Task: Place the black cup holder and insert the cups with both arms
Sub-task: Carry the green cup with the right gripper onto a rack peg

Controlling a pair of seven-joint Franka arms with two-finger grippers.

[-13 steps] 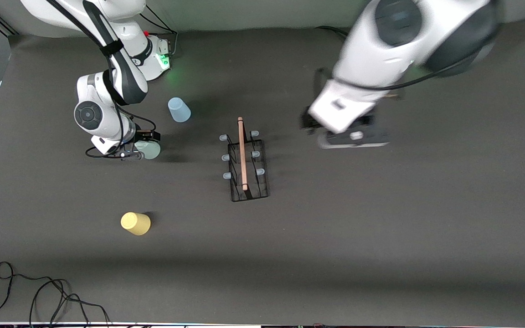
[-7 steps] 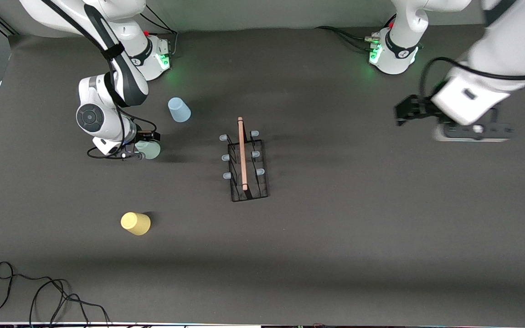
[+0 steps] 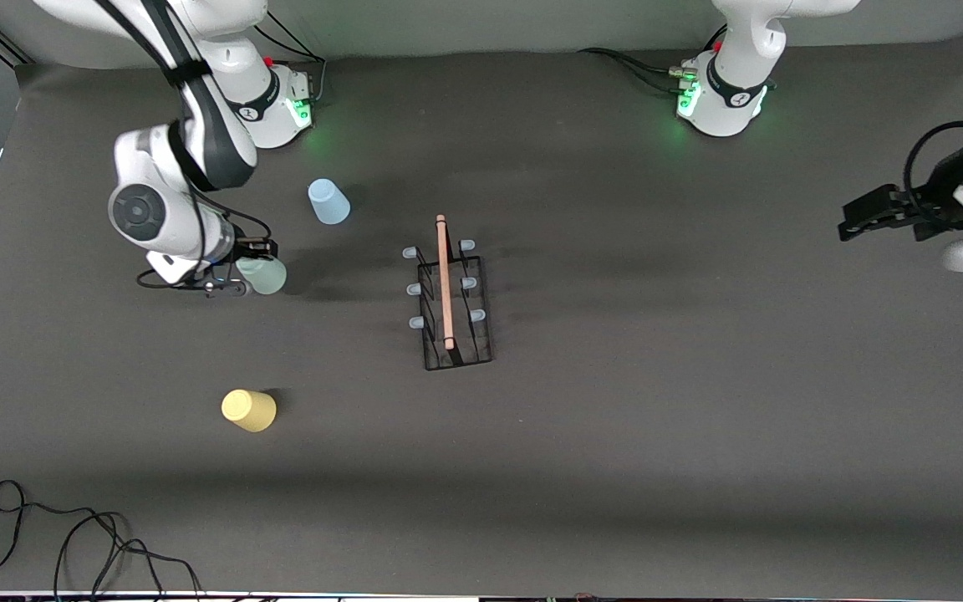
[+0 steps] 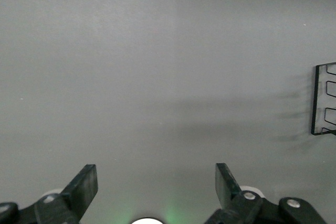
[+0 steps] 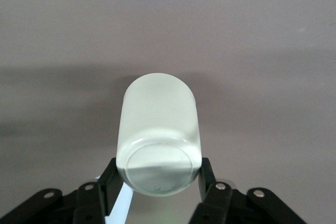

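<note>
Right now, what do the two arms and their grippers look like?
Both arms are glossy white with dark grey joint bands and round white bases lit green. A black cable is strapped along the right arm; another loops by the left arm's wrist. The left gripper and right gripper are black with angular fingers.

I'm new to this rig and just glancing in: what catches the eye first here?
The black cup holder stands mid-table, its prongs all bare. Toward the right arm's end, the right gripper is shut on the pale green cup. The left gripper hangs open over bare table at the other end.
</note>
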